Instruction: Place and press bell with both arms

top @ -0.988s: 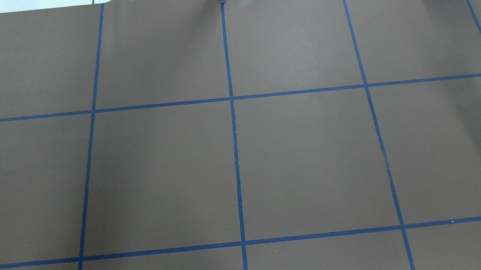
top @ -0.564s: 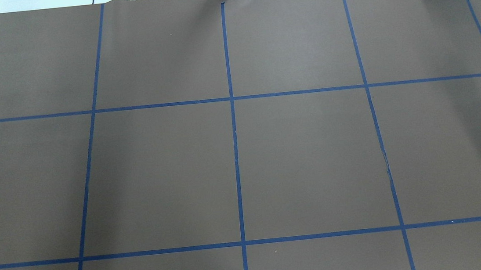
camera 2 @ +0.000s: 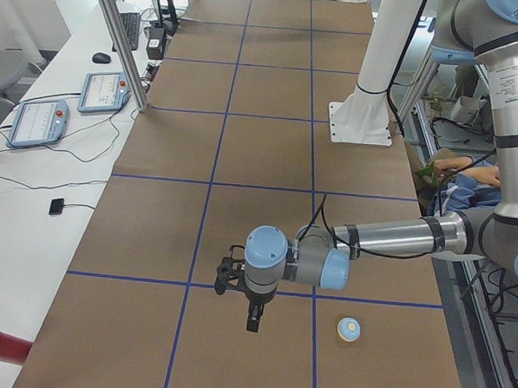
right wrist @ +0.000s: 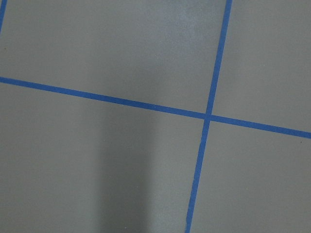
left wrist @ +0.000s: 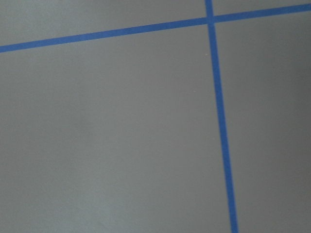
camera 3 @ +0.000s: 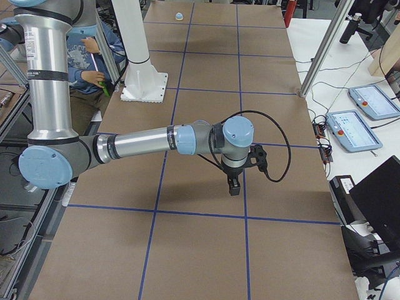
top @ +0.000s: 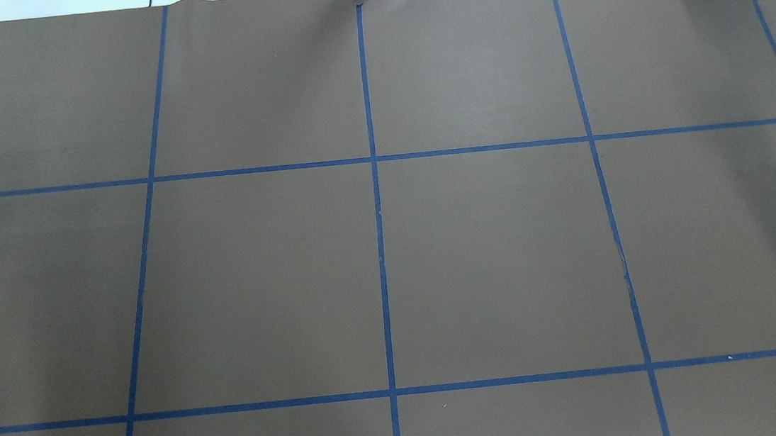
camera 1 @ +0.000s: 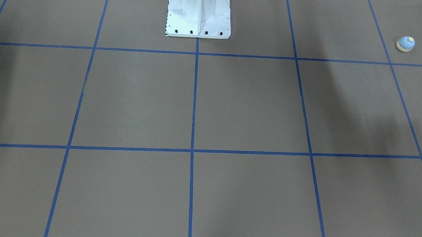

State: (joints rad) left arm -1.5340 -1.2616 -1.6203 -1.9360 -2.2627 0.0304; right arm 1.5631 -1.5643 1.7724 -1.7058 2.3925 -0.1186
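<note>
Exterior left view has the bell (camera 2: 348, 329) sitting upright on the desk (camera 2: 270, 151), near the end closest to that camera and on the robot's side of a blue tape line (camera 2: 313, 162). The left hand (camera 2: 252, 318) hangs fingers-down above the desk across that line from the bell, near it but clearly apart. I cannot tell from this angle whether its fingers are spread or drawn together. The right hand (camera 3: 234, 185) hovers over the middle of the desk, well apart from the bell, which lies at the far end in exterior right view. I cannot tell its opening either. Both wrist cameras show only brown paper and tape, so neither hand is aimed at the bell yet.

The likely trouble is the grasp. The bell is much smaller than a hand and its dome is smooth and rounded, so fingers closing high on it could squeeze it out sideways. A descent that is slightly off could knock it along the paper toward the nearby desk edge. Coming straight down on top risks pressing the button early. Later, both arms converging on one small spot could bump each other.
</note>
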